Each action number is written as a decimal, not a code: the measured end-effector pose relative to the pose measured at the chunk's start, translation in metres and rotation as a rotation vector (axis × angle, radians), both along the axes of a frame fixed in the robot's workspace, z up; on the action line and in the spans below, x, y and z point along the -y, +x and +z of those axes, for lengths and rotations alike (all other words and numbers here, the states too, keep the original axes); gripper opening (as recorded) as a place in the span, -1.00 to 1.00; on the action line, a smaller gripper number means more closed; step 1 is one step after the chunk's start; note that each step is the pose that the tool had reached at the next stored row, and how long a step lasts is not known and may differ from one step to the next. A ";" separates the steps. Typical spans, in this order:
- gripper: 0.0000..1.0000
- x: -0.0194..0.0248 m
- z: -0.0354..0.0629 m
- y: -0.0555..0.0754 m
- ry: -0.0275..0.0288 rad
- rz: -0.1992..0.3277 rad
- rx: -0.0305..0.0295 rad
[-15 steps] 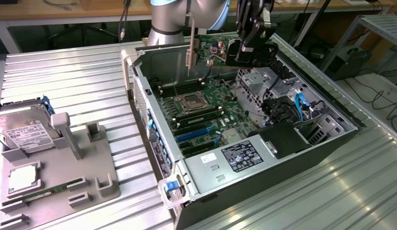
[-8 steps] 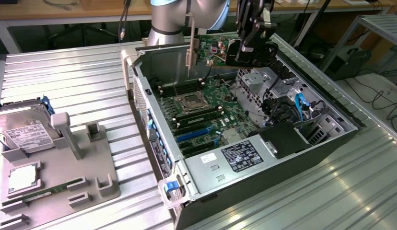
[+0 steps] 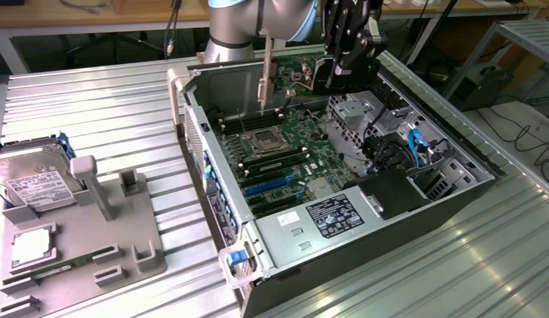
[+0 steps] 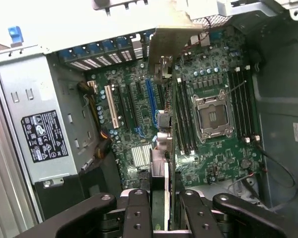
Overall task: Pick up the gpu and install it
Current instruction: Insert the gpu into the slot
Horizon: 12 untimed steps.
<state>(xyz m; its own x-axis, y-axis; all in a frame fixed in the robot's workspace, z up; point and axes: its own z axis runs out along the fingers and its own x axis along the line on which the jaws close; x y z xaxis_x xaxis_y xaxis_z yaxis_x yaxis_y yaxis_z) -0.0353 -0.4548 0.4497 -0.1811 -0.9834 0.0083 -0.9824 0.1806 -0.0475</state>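
The gripper [image 3: 345, 63] is clamping the gpu [image 3: 297, 74], fingers [image 4: 139, 218] pinching its edge. The card is hanging above the open computer case's [image 3: 451, 199] motherboard [image 3: 284, 156].

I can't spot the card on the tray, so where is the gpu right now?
The gpu hangs edge-on in the pincer, above the open computer case at its far end in the exterior view.

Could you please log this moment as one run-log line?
pincer: shut on green gpu card | position: above open grey computer case | card: not seated
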 end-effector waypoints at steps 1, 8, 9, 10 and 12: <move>-0.46 0.0000 -0.0011 0.000 0.0000 0.018 0.0000; -0.46 0.0000 -0.0108 0.000 -0.0007 0.072 -0.0001; -0.46 0.0000 -0.0119 0.001 -0.0008 0.075 -0.0002; -0.46 -0.0001 -0.0133 0.000 -0.0006 0.077 -0.0001; -0.46 0.0000 -0.0174 0.000 -0.0006 0.100 0.0000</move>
<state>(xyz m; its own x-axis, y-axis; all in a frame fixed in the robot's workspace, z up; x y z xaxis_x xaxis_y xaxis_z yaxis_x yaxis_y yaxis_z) -0.0348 -0.4548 0.4323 -0.0819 -0.9966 0.0089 -0.9955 0.0814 -0.0476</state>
